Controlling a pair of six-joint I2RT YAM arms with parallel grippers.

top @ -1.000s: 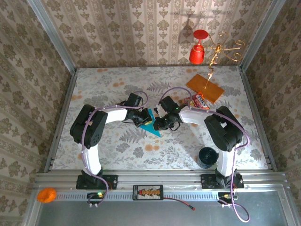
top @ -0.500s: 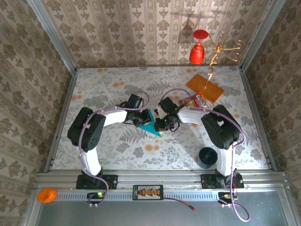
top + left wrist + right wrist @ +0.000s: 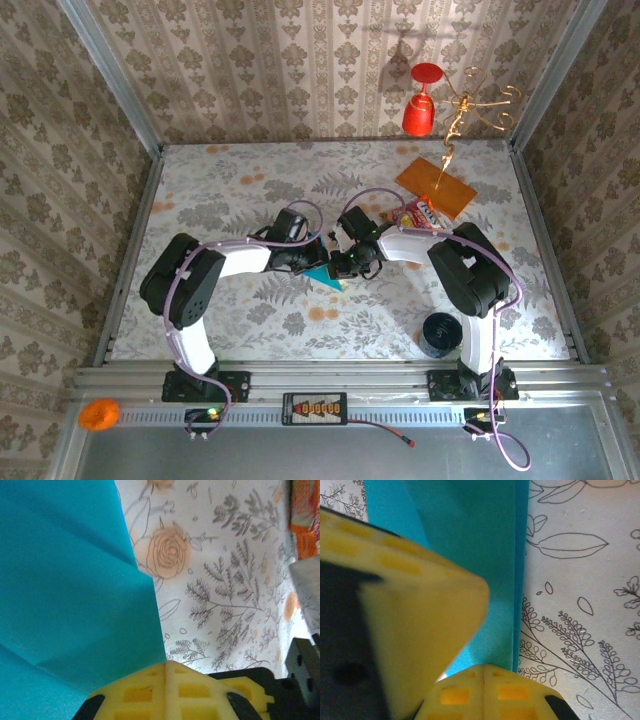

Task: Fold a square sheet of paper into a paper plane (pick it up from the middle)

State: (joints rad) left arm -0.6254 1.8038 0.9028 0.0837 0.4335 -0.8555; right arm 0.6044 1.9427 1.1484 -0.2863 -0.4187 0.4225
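sheet of teal paper (image 3: 325, 274), already creased, lies flat near the middle of the floral worktop (image 3: 230, 190), with both hands meeting over it. the left hand (image 3: 166, 666) has its yellow pads pressed together with the sheet's edge between them. the right hand (image 3: 484, 671) is fully closed and grips nothing, tips down on the sheet beside a lengthwise fold. an orange card (image 3: 435, 187) lies well apart at the far right.

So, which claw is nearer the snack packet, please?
Right. The right claw rests left of the snack packet, at the teal paper; the left claw is farther left beyond it.
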